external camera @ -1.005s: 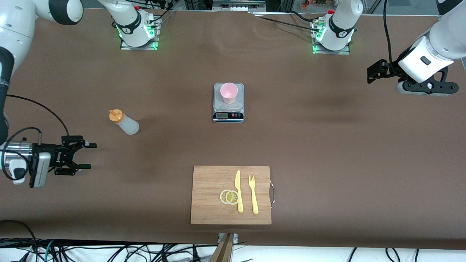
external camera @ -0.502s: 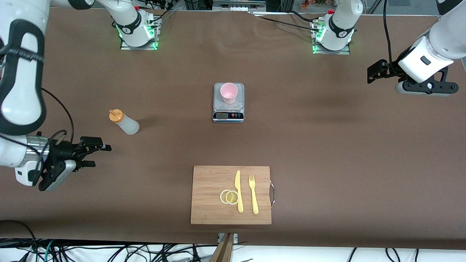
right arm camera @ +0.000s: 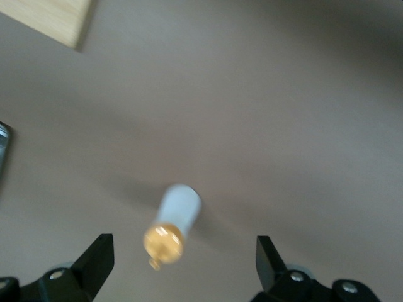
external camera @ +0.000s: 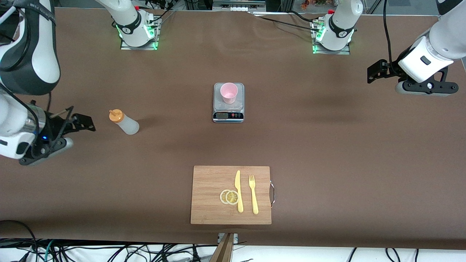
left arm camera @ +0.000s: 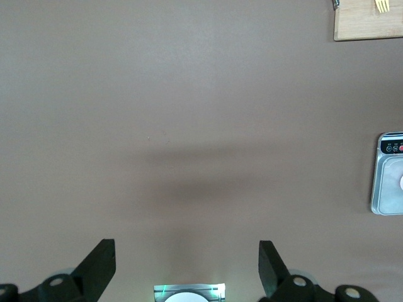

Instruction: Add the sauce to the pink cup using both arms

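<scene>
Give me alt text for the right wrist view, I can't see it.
The right gripper, open, hangs above the brown table with the sauce bottle standing upright well below its fingers, untouched. A corner of the wooden cutting board shows at the edge.

One sauce (external camera: 123, 123); one pink cup (external camera: 228, 92); two lemon slices (external camera: 229, 197); one knife (external camera: 238, 191); one fork (external camera: 253, 194).

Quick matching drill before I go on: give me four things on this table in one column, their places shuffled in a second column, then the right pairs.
Things:
1. pink cup
2. sauce bottle
3. lemon slices
4. left gripper

Places:
A. on the cutting board, beside the knife
B. up over bare table at the left arm's end, open
C. on the scale
D. standing on the table near the open right gripper

Pairs: 1-C, 2-D, 3-A, 4-B
</scene>
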Controlling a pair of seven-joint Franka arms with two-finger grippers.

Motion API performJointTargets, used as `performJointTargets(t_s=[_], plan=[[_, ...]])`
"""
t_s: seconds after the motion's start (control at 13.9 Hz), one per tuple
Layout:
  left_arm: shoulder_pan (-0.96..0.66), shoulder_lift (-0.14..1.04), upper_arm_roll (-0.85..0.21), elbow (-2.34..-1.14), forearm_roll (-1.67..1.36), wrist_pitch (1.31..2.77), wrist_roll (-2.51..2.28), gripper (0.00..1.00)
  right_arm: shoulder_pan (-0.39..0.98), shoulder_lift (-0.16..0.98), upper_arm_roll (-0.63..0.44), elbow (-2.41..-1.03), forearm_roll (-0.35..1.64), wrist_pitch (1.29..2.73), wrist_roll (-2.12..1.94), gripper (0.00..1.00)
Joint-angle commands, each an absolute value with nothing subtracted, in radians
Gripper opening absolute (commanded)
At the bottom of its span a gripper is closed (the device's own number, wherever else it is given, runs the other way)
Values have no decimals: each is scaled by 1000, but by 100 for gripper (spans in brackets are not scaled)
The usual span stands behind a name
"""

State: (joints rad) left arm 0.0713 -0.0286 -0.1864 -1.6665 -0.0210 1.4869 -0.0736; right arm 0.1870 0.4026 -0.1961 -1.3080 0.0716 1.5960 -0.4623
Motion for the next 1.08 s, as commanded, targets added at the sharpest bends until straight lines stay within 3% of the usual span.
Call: performJointTargets(t_s=[0.0,0.5,1.0], plan=[[68,-11,-189,-1632,-12,1462,-64,100,180,319,-186,-1391,-6,1630,-471,100],[69,-11,-189,-1632,-12,1460,-58,100,87,198,-184,-1483,6,1729,-456,100],[69,-12,-189,-1632,-12,1460,-58,100,51,130,-134,-1597,6,1718,-194,100]])
